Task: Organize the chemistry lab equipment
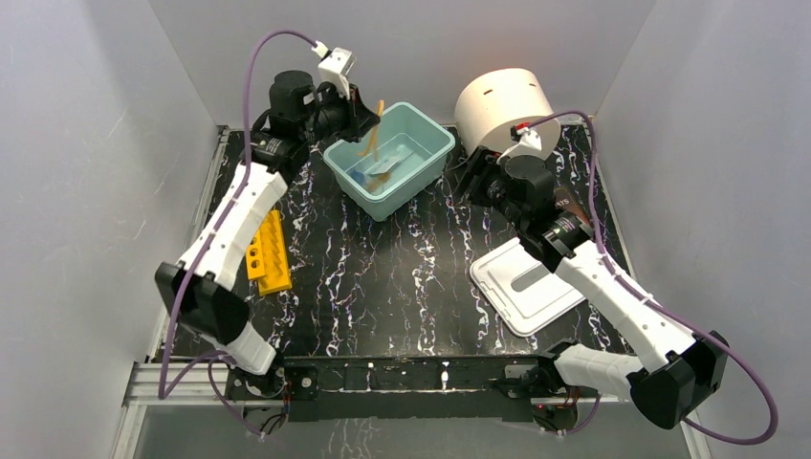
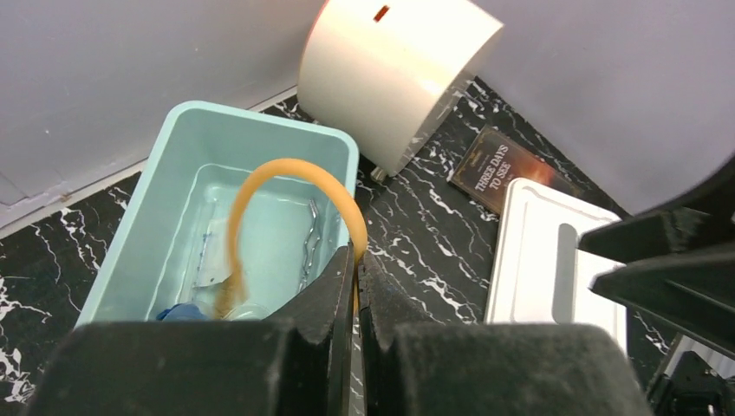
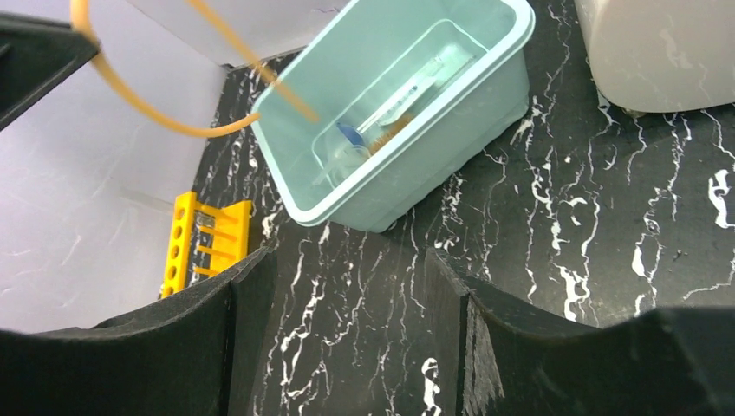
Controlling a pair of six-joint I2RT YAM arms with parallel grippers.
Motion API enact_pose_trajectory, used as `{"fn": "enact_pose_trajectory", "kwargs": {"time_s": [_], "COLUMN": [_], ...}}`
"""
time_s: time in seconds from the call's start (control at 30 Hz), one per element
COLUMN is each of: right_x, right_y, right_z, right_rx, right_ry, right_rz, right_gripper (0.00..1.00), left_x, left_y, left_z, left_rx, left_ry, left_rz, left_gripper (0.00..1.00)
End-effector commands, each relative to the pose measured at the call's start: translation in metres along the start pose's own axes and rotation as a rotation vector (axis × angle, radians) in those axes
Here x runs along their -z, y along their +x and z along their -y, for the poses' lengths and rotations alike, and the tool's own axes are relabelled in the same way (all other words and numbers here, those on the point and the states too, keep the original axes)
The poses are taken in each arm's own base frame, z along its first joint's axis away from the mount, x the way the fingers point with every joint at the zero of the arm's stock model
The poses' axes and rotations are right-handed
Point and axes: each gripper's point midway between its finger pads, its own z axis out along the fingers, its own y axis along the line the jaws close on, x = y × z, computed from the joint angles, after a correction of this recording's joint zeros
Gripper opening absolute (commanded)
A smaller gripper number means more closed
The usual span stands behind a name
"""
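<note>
My left gripper (image 1: 368, 113) is shut on the amber rubber tubing (image 1: 371, 142) partway along its length and holds it above the teal bin (image 1: 424, 175). In the left wrist view the tubing (image 2: 286, 166) loops up from the closed jaws (image 2: 356, 256) and one free end hangs down into the bin (image 2: 260, 115). In the bin lie a blue-capped clear tube (image 3: 351, 134), a brush (image 3: 397, 126) and a clear flat packet (image 2: 208, 260). My right gripper (image 1: 473, 180) is open and empty, high over the table beside the bin's near right side (image 3: 347, 260).
A big cream cylinder (image 1: 502, 110) stands at the back right. A white lid (image 1: 526, 282) lies on the table under the right arm. A yellow tube rack (image 1: 270, 251) lies at the left. A dark book (image 2: 507, 169) lies near the cylinder.
</note>
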Motion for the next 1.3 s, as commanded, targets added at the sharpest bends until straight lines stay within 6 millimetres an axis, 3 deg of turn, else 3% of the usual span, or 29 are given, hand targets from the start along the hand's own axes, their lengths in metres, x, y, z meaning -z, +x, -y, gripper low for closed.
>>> {"fn": "enact_pose_trajectory", "kwargs": {"time_s": [0.0, 0.23, 0.27, 0.37, 0.63, 0.8, 0.9, 1.1, 1.27], "right_x": [-0.001, -0.007, -0.01, -0.012, -0.018, -0.022, -0.022, -0.022, -0.018], "right_y": [-0.021, -0.022, -0.019, -0.017, -0.007, -0.002, 0.0, 0.004, 0.005], "right_z": [-0.004, 0.001, 0.003, 0.004, 0.007, 0.008, 0.009, 0.01, 0.012], "right_rx": [0.037, 0.078, 0.084, 0.089, 0.098, 0.103, 0.105, 0.105, 0.1], "right_ry": [0.013, 0.041, 0.046, 0.051, 0.055, 0.059, 0.062, 0.064, 0.07], "right_rz": [0.058, 0.052, 0.043, 0.031, -0.01, -0.036, -0.043, -0.062, -0.067], "right_gripper": [0.71, 0.71, 0.71, 0.71, 0.71, 0.71, 0.71, 0.71, 0.7], "left_x": [-0.015, -0.046, -0.059, -0.075, -0.112, -0.126, -0.131, -0.148, -0.155], "left_y": [-0.011, 0.025, 0.037, 0.053, 0.072, 0.106, 0.123, 0.13, 0.152], "left_z": [-0.006, -0.021, -0.025, -0.035, -0.069, -0.089, -0.093, -0.085, -0.085], "left_rx": [-0.049, -0.021, -0.014, -0.022, -0.053, -0.021, 0.03, 0.105, 0.14], "left_ry": [0.075, 0.124, 0.148, 0.15, 0.072, 0.011, -0.006, 0.045, 0.051], "left_rz": [0.013, -0.069, -0.088, -0.128, -0.16, -0.213, -0.235, -0.19, -0.227], "left_gripper": [0.0, 0.0, 0.0, 0.0, 0.0, 0.0, 0.0, 0.0, 0.0]}}
